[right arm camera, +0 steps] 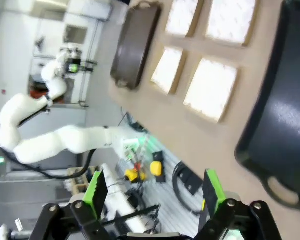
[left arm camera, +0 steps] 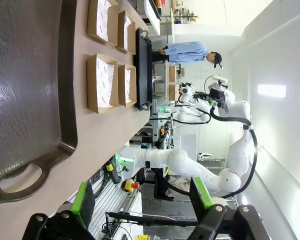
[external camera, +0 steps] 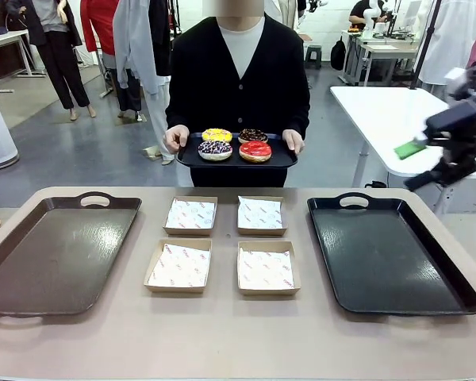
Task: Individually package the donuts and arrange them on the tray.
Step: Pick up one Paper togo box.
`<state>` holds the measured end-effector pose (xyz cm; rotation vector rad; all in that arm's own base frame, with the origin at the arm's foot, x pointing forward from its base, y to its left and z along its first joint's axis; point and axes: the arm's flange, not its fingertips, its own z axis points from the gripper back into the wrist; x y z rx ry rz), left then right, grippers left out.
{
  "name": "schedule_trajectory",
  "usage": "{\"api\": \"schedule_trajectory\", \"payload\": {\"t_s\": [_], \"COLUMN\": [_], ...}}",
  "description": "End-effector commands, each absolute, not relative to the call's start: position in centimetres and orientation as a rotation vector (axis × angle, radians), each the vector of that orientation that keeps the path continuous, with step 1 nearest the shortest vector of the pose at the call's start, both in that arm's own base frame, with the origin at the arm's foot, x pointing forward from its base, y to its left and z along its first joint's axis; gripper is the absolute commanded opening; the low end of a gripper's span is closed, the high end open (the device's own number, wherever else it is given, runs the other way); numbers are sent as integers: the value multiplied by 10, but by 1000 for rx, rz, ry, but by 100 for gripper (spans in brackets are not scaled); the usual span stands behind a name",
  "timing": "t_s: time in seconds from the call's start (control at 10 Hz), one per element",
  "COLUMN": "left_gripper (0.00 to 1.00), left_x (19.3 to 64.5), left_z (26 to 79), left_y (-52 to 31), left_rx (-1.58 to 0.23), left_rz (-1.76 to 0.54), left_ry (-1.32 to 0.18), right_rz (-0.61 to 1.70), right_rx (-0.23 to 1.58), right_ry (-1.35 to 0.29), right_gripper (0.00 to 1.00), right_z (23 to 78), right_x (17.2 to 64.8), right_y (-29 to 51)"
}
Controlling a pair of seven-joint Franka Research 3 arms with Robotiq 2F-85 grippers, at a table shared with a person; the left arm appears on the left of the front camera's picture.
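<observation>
Packaging has not begun: four donuts (external camera: 235, 145) sit on the person's hand-held serving tray (external camera: 189, 161) beyond the table's (external camera: 222, 337) far edge; four boxes (external camera: 179, 266) mid-table are empty. Both the left gripper (left arm camera: 142, 196) and right gripper (right arm camera: 154, 189) gape wide, holding nothing.

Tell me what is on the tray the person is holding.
On the tray: a yellow donut and a chocolate donut nearer the person, a sprinkled donut and a red donut nearer the camera. The tray's floor beneath them is hidden.
</observation>
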<state>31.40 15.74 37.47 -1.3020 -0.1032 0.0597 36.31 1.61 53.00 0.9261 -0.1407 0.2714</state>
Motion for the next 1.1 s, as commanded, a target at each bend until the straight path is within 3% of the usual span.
{"api": "schedule_trajectory", "payload": {"t_s": [0.0, 0.5, 1.0], "left_gripper": [100, 100, 100], "left_x": [312, 312, 312], "left_z": [375, 375, 375], "left_y": [159, 159, 159], "left_rx": [-1308, -1308, -1308], "left_rz": [61, 61, 61], "left_ry": [-109, -109, -109], "right_rz": [230, 254, 243], "right_rx": [838, 601, 594], "right_ry": [-174, -179, -141], "right_gripper": [100, 100, 100], "right_z": [530, 492, 467], "right_x": [399, 442, 456], "right_y": [42, 141, 172]}}
